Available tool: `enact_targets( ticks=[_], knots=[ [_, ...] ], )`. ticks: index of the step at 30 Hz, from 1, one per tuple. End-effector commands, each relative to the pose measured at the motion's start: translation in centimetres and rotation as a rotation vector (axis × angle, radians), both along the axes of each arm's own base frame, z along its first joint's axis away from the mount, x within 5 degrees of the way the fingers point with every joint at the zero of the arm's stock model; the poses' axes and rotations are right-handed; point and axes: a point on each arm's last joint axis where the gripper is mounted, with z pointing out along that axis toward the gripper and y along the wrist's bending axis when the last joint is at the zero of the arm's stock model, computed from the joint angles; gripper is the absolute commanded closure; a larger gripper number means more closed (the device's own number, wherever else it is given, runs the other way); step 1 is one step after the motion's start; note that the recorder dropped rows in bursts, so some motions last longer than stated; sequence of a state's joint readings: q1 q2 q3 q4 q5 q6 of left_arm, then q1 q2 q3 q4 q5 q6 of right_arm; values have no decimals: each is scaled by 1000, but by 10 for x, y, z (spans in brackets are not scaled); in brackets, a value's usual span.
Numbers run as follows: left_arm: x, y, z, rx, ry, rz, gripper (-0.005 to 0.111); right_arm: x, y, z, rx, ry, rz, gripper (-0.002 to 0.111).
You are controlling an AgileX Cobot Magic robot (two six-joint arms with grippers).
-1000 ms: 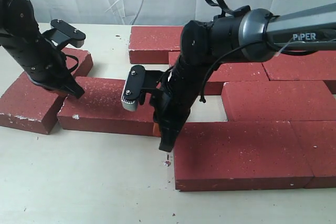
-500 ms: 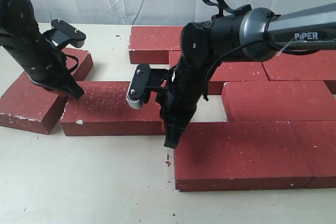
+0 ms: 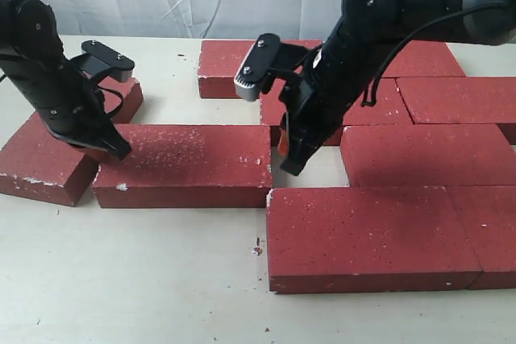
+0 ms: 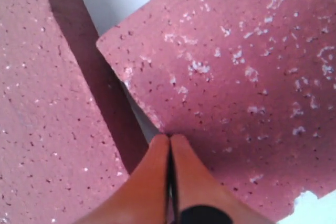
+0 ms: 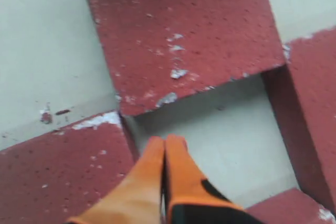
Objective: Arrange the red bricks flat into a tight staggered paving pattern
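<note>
Several red bricks lie flat on the table. The middle brick (image 3: 185, 165) lies level, its right corner meeting the big front brick (image 3: 363, 235). My left gripper (image 3: 118, 151) is shut and empty, with its tips at that brick's left end, beside the left brick (image 3: 44, 159). The left wrist view shows the shut tips (image 4: 169, 138) at the edge of the speckled brick (image 4: 236, 77). My right gripper (image 3: 289, 168) is shut and empty, held over the bare gap (image 5: 220, 124) between bricks, near a brick corner (image 5: 178, 35).
More bricks form rows at the back and right (image 3: 427, 155) (image 3: 459, 98) (image 3: 234, 66). One brick (image 3: 121, 96) sits partly under the left arm. Bare table (image 3: 145, 279) runs along the front left. A wrinkled white backdrop stands behind.
The middle brick turned level and slid right against the front brick. My right arm rose and drew back to the right, off that brick's end. The left gripper stayed at the left end.
</note>
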State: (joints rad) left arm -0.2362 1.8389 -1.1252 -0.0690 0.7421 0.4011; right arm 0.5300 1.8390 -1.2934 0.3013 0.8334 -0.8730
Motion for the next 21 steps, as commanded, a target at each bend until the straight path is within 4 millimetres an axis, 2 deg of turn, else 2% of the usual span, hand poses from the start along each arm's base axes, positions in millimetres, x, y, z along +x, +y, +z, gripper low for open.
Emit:
enact_targets(
  ticks=[1,4,10,16,21],
  knots=[
    [2,-4,-10,-17,6,7,107,19,-25,3,41,-23,-161,109],
    [2,-10,-9,-84,2,-23,107,23,-30,3,59,-16,-194,109],
    [2,-22,-6,-202,-3,-83,107,24,-30,0,62,-8,-199,109],
    [7,-20,-4,-194,-48,-73,107,24,-30,1,61,-12,-198,109],
    [6,-10,12,-185,-27,-46,107,24,-30,0,60,-10,-197,109]
  ],
)
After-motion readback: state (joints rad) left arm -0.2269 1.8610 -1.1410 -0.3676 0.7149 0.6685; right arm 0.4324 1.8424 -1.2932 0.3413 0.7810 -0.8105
